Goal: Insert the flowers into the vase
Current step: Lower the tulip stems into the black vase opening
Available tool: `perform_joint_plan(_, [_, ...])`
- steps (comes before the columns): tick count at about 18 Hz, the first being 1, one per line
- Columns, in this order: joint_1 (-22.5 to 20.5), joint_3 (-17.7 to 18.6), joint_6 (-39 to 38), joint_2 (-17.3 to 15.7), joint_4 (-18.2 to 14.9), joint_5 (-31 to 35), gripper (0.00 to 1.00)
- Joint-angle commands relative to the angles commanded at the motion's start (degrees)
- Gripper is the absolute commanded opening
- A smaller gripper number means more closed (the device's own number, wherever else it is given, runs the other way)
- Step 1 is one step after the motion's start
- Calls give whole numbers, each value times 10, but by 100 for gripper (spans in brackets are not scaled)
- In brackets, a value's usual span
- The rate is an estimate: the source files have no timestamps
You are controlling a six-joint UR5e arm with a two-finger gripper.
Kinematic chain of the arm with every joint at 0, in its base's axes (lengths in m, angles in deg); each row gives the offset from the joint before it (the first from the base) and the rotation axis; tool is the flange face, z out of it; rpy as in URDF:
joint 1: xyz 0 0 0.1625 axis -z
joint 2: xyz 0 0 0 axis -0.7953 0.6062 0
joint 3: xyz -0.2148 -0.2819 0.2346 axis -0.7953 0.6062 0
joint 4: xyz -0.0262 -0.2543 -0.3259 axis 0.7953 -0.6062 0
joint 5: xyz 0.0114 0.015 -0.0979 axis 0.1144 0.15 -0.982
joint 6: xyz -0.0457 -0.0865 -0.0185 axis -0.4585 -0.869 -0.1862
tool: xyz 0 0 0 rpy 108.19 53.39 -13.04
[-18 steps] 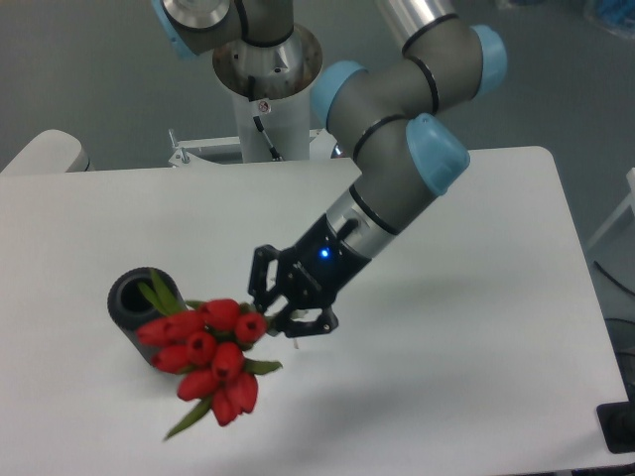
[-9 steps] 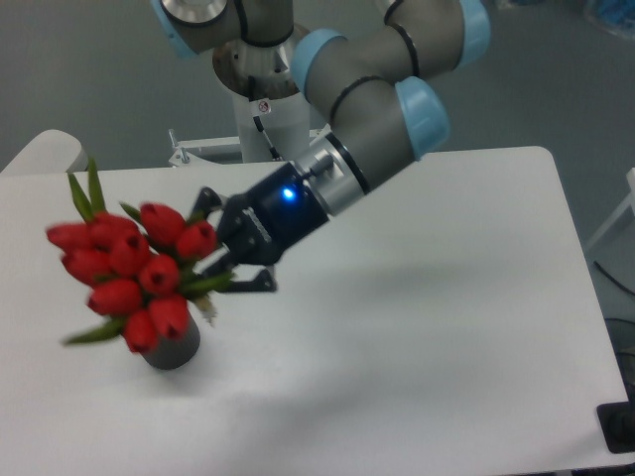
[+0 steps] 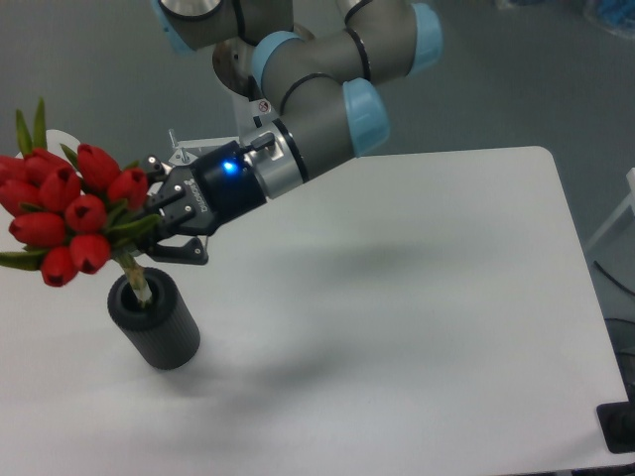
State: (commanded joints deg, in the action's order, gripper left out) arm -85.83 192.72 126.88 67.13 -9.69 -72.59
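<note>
The flowers (image 3: pixel 67 208), a bunch of red tulip buds with green leaves, are held up at the left, above the vase. Their stems (image 3: pixel 137 280) slant down and the ends hang just above the round hole of the dark grey vase (image 3: pixel 157 322), which stands upright on the white table. My gripper (image 3: pixel 149 233) is shut on the stems just below the buds, up and to the right of the vase mouth.
The white table (image 3: pixel 417 297) spreads to the right of the vase. The arm's base column (image 3: pixel 260 114) stands at the back edge. A white rounded object (image 3: pixel 60 139) sits at the far left behind the buds.
The gripper has carried the flowers left and up. The bunch has turned more upright, the vase is uncovered and the stem ends now hang over its hole.
</note>
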Motion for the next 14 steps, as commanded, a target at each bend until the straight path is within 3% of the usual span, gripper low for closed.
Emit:
perform_joint_plan(5, [3, 7, 25, 5, 3, 3, 4])
perform_joint_plan(11, [11, 57, 69, 9, 33, 7, 8])
perform_joint_plan(14, [15, 59, 73, 21, 36, 8, 9])
